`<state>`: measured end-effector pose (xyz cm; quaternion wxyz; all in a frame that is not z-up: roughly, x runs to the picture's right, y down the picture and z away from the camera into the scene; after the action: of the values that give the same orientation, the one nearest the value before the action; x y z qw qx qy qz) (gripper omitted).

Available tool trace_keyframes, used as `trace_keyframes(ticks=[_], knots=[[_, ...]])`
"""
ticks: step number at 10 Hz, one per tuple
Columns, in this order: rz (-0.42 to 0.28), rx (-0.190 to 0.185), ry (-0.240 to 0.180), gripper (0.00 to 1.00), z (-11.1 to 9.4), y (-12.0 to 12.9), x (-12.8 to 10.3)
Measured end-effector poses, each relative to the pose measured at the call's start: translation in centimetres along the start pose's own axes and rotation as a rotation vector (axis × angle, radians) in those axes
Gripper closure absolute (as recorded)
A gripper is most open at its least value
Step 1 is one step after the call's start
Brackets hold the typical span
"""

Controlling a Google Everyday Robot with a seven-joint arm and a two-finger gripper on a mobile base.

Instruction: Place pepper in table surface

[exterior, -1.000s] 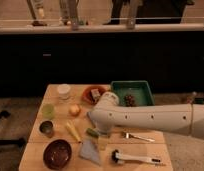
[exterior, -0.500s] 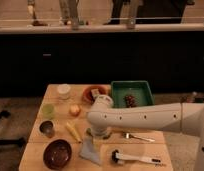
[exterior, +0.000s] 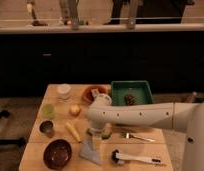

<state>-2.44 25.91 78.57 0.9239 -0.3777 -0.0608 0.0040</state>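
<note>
Your count on the table surface (exterior: 145, 147): three cups, two bowls, singles of the rest.
You have one white cup (exterior: 64, 91), one light green cup (exterior: 48, 111), one metal cup (exterior: 46, 128); one dark red bowl (exterior: 57, 152), one orange bowl (exterior: 92, 93); one green tray (exterior: 117, 90); one pale yellow vegetable (exterior: 72, 131), one grey cloth (exterior: 90, 149), one brush (exterior: 135, 159), one fork (exterior: 140, 136), and one gripper (exterior: 99, 131), low over the table's middle.

The gripper (exterior: 98, 133), under the arm (exterior: 140, 116) above the table surface (exterior: 160, 147), is blurred — its shape unclear.
</note>
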Motion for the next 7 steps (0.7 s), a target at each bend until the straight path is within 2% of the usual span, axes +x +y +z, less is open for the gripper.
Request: trace_keyframes(ticks=[3,5,6,7], knots=[[-0.028,-0.033,-0.011,0.20,1.5,-0.6,0.8],[-0.044,-0.043,-0.009,0.20,2.0,-0.9,1.1],[-0.050,-0.047,-0.007,0.22,2.2,-1.0,1.3],[-0.053,-0.049,-0.006,0.30,2.4,-1.2,1.4]])
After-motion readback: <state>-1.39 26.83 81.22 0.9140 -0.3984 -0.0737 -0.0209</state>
